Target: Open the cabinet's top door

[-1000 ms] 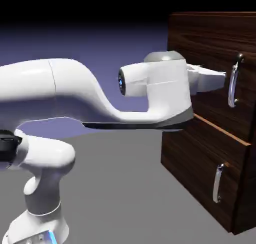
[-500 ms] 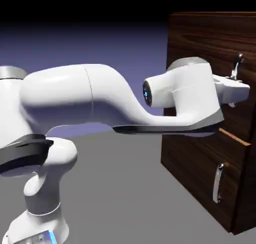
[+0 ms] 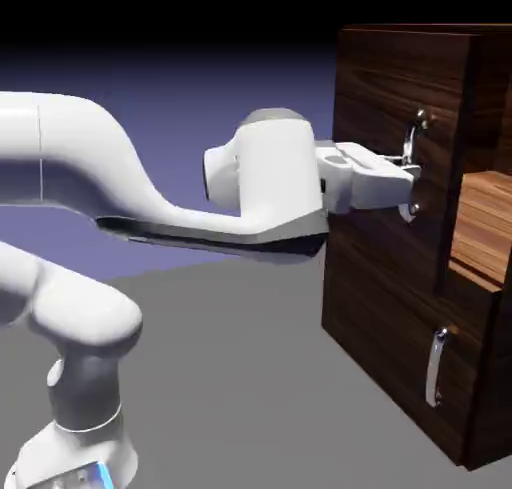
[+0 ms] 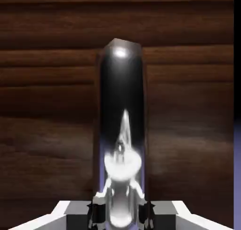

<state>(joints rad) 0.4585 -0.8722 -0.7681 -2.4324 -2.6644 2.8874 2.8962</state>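
Note:
The dark wood-grain cabinet (image 3: 492,97) stands at the exterior view's right. Its top door (image 3: 375,97) is drawn out from the front, and lighter inner wood (image 3: 485,222) shows behind it. My gripper (image 3: 408,177) is shut on the top door's curved silver handle (image 3: 414,135), near the handle's middle. In the hand view the handle (image 4: 121,121) rises as a dark shiny bar between my fingertips, with my gripper (image 4: 121,214) closed around it. The door's wood grain (image 4: 47,107) fills the background there.
Below the top door, the lower panel (image 3: 385,327) sits closed with its smaller silver handle (image 3: 434,367). My white arm (image 3: 150,197) stretches from the left across to the cabinet, above the grey table (image 3: 230,377).
My gripper closed on the top door's handle, then drew back to the left. The door came with it, uncovering the lighter wood inside.

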